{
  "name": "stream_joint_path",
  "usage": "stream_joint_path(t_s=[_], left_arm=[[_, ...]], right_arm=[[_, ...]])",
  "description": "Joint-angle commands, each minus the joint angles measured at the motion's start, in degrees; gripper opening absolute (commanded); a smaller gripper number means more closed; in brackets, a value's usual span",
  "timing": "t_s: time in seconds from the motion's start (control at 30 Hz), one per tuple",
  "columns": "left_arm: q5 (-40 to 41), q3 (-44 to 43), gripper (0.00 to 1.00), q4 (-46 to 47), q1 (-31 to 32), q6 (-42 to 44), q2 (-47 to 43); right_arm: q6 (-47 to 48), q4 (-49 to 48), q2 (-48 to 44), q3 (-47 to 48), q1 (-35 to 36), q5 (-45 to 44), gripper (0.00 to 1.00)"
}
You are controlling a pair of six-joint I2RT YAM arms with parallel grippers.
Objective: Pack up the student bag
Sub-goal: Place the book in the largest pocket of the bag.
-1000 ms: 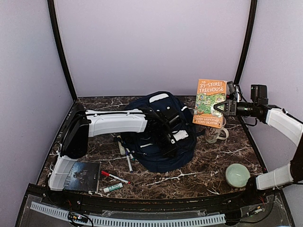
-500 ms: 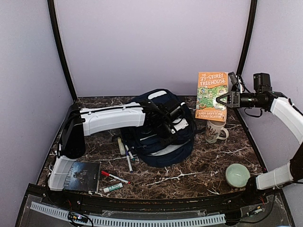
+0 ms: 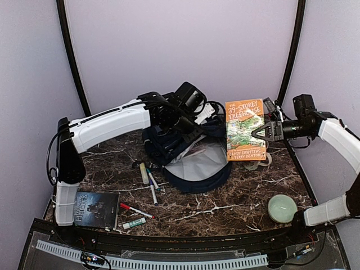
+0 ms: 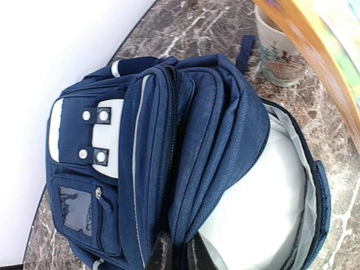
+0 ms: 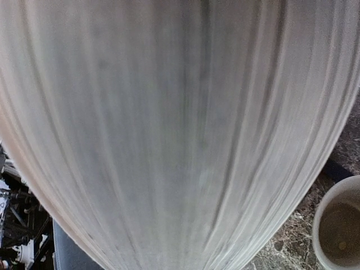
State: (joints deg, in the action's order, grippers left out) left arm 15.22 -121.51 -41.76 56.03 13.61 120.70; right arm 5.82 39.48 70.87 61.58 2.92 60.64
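left end effector [image 4: 180, 250] pinching student bag [image 3: 194, 163] rim, mouth gaping, right end effector [image 3: 260, 133] gripping orange book [image 3: 244, 129] upright beside it

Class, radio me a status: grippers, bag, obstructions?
Left gripper holds student bag open. Right gripper shut on orange book, beside the opening. Mug stands beside bag, below book.

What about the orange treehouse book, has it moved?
Yes. The treehouse book has shifted left and down, away from the black corner post and toward the student bag.
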Motion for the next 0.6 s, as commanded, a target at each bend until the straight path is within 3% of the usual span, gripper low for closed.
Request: stream_joint_path(t_s=[0.0, 0.2, 0.33, 0.57], left_arm=[[4.72, -3.70, 0.00, 6.50, -1.91, 2.05, -5.48], [4.58, -5.93, 0.00, 8.06, -2.92, 1.98, -6.11], [3.80, -5.80, 0.00, 9.04, -2.94, 1.12, -6.57], [2.83, -4.74, 0.00, 9.44, -2.86, -0.37, -7.77]], right_arm=[[3.53, -0.03, 0.41, 0.28, 3.99, 2.07, 0.00], [2.08, -1.79, 2.41, -2.25, 11.15, 1.98, 0.00], [-5.47, -10.62, 1.83, -7.50, 15.11, 3.04, 0.00], [-6.63, -10.31, 12.62, -3.83, 23.10, -0.48, 0.00]])
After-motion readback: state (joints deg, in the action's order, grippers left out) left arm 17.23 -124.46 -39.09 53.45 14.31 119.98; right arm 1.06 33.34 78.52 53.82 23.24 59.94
